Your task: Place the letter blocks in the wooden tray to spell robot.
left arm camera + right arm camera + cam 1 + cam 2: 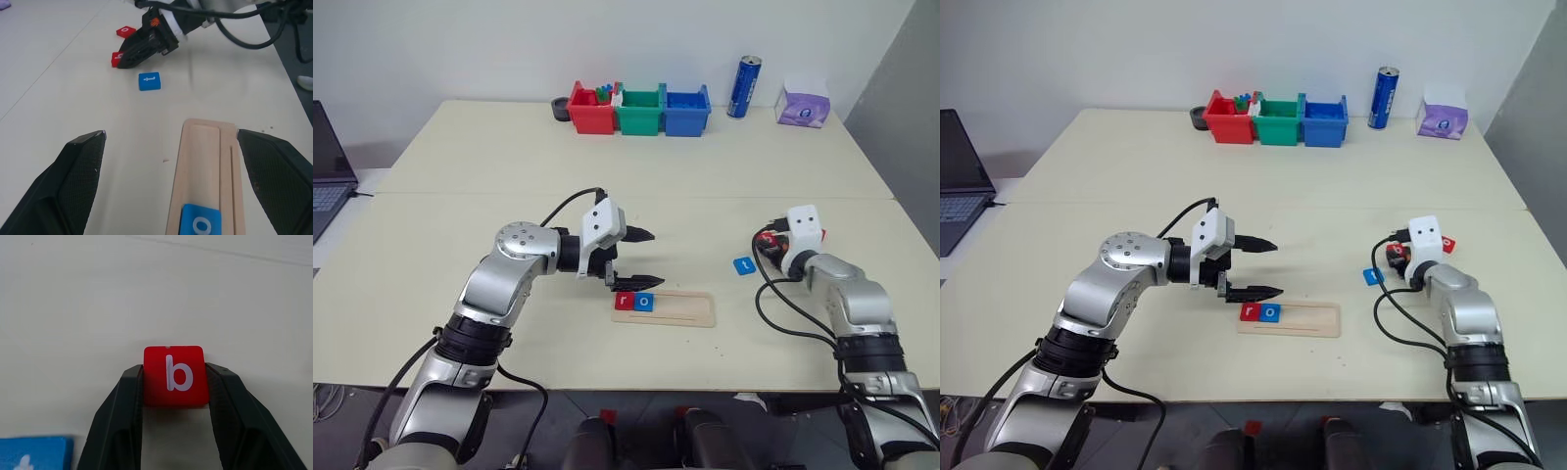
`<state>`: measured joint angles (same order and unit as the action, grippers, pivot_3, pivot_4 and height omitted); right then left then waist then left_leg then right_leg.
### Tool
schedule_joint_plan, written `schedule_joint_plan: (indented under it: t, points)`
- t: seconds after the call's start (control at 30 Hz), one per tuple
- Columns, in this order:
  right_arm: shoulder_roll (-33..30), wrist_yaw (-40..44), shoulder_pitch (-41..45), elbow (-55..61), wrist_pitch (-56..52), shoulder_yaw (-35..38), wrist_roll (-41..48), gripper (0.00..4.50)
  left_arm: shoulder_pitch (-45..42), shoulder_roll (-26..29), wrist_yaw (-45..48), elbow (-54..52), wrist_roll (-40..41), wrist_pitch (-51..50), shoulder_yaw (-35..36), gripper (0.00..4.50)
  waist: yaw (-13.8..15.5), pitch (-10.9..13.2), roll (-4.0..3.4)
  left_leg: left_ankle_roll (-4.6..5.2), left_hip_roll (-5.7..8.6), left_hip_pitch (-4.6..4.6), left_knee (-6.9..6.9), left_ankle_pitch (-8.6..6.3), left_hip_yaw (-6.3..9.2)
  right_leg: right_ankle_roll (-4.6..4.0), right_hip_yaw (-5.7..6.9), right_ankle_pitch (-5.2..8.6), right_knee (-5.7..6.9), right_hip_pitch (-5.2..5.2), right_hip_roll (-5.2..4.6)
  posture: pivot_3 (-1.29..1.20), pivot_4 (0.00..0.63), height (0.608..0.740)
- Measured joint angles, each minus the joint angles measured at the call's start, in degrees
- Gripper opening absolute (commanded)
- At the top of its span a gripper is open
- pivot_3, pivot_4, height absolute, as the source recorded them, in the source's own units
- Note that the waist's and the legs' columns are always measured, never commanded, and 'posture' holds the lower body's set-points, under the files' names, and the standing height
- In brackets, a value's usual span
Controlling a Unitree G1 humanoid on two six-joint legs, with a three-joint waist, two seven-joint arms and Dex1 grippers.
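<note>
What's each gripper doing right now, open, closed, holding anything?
Left gripper: open, holding nothing, above the wooden tray.
Right gripper: closed on the red b block, on the table.

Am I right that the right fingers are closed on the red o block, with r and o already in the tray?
Not quite: the right wrist view shows the right gripper closed on the red b block. The r and o do sit in the wooden tray.

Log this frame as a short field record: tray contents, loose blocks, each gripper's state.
tray: wooden tray holds red r block and blue o block at its left end
loose blocks: blue t block; red o block
left gripper: open, above the tray's left end
right gripper: shut on red b block
</note>
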<state>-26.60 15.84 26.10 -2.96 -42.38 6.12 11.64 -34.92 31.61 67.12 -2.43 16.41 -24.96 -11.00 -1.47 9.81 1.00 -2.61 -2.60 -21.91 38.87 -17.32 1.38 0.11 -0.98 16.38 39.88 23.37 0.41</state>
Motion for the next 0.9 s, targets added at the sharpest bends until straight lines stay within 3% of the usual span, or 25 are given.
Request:
schedule_joint_plan:
  t: [0.2,0.4,0.67,0.9]
  points:
    - [4.1,-6.3,-12.3,29.0,-11.5,5.6,1.5,1.46,2.2,1.0,2.6,-1.8,0.4,1.0,-1.2,4.50,0.0,0.0,-0.01,0.00,-0.04,0.00,-0.06,0.00,0.08,-0.01,0.03,0.02,0.02,0.01,0.03,0.00,0.150,0.740]
    - [11.6,-12.3,-24.0,48.5,-22.9,2.4,1.5,1.46,3.2,1.3,4.9,-2.1,0.3,2.8,-2.6,4.50,-0.2,0.0,-0.02,0.00,-0.03,0.06,-0.02,0.00,0.07,0.02,0.00,0.03,0.08,0.00,0.08,0.00,0.150,0.740]
    - [22.0,-19.8,-33.6,53.0,-25.6,-5.5,-1.0,1.46,3.1,0.9,6.8,-1.9,0.0,5.6,-5.1,4.50,-0.2,0.0,-0.03,-0.01,-0.01,0.07,-0.02,0.00,0.04,0.27,-0.02,0.18,0.04,0.01,0.08,0.00,0.150,0.740]
    - [26.1,-22.8,-35.6,53.0,-24.5,-7.1,-3.3,1.46,3.1,0.8,7.3,-1.7,-0.8,6.9,-5.6,4.50,-0.2,0.0,-0.03,0.00,-0.03,0.07,-0.03,0.00,0.07,0.28,0.00,0.21,0.04,0.01,0.09,0.00,0.150,0.740]
